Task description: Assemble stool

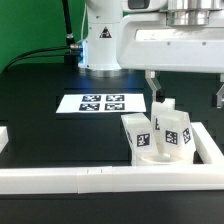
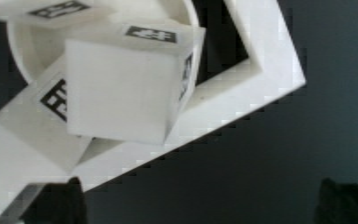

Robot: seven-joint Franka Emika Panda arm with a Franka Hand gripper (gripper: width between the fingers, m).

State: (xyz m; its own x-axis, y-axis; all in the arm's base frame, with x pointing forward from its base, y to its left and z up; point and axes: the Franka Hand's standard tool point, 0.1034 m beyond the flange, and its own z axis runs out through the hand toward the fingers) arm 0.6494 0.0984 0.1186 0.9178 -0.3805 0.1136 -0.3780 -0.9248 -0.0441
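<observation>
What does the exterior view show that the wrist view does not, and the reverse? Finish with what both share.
Only the exterior view shows the marker board and the arm's white base.

Only the wrist view shows a close top-down look at one leg block, with tags on its side faces.

Both show the open gripper, the leg blocks and the dark table.

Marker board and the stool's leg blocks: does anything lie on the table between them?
No. In the exterior view only bare black table separates the marker board from the leg blocks. The open claw hangs above the blocks.
</observation>
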